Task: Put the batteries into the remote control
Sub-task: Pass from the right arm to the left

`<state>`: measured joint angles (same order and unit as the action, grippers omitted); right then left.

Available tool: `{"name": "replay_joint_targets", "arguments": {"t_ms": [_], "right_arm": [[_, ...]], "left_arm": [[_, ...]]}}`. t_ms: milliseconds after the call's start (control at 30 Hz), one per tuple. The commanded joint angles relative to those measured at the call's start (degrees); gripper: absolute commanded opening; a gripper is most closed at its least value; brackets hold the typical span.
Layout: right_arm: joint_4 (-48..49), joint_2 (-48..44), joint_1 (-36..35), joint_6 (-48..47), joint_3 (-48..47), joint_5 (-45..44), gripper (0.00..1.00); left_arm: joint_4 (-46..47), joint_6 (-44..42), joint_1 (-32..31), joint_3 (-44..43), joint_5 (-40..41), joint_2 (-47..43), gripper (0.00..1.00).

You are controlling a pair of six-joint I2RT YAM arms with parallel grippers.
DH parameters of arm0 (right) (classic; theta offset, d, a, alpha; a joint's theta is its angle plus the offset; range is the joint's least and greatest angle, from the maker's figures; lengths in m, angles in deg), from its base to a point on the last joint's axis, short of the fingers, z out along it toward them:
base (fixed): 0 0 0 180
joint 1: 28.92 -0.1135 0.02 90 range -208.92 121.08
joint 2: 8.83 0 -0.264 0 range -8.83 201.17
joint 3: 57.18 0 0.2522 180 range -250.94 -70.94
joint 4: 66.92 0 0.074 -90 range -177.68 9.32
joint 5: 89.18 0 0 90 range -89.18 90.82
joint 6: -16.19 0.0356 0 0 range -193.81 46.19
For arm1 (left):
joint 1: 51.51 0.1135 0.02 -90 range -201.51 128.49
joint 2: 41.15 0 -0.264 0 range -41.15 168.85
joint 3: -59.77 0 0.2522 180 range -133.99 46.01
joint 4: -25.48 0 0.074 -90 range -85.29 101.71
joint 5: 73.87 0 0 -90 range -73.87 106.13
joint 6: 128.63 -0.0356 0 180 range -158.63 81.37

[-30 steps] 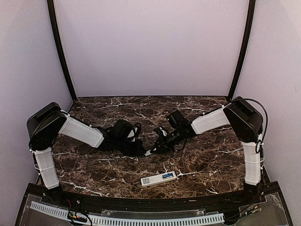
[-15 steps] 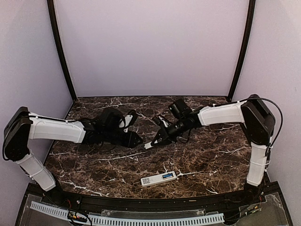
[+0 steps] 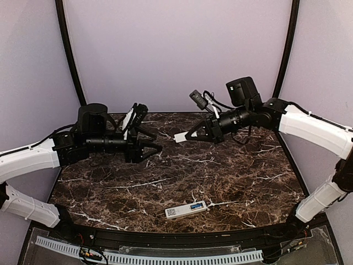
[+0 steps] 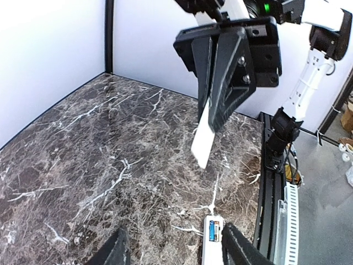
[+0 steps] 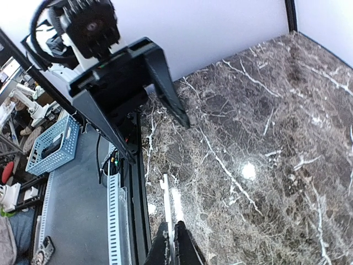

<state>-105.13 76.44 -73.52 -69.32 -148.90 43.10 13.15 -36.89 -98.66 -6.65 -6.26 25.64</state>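
Observation:
The remote control (image 3: pixel 186 210) lies face down near the table's front edge, its battery bay uncovered. In the left wrist view the remote control (image 4: pixel 211 249) shows a blue battery (image 4: pixel 212 231) in the bay, with a grey-tan one right beside it. My right gripper (image 3: pixel 194 134) hangs high over the back of the table, shut on a short flat white cover plate (image 3: pixel 181 136). The right wrist view shows that cover plate (image 5: pixel 165 205) edge-on between the right gripper's (image 5: pixel 174 243) jaws. My left gripper (image 3: pixel 151 128) floats at mid-left, open and empty, and its jaws (image 4: pixel 176 251) frame marble and part of the remote control on the table below.
A black rail and a white slotted cable duct (image 3: pixel 149 256) run along the table's near edge. Dark posts (image 3: pixel 70 61) stand at the back corners, with pale walls on three sides. A blue basket (image 5: pixel 52 144) sits off the table.
Both arms have lifted off the table. The right one carried the cover plate up and toward the back. The left gripper opened and drew away to the left.

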Motion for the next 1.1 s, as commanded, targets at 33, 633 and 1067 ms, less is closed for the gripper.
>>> {"name": "replay_joint_targets", "arguments": {"t_ms": [33,633,1067], "right_arm": [[1.80,-3.85,-1.37,-7.02,1.14,1.84,0.00],[13.86,-8.22,-2.69,-20.92,2.91,3.18,0.00],[13.74,-6.98,-2.77,-20.82,1.75,3.59,0.00]], "left_arm": [[-1.87,-5.28,-1.68,-2.81,-7.36,-0.17,0.71],[2.73,-0.74,-2.63,-14.42,-15.03,8.11,0.46],[1.30,-4.83,-3.47,-16.54,-13.93,8.45,0.40]]}}
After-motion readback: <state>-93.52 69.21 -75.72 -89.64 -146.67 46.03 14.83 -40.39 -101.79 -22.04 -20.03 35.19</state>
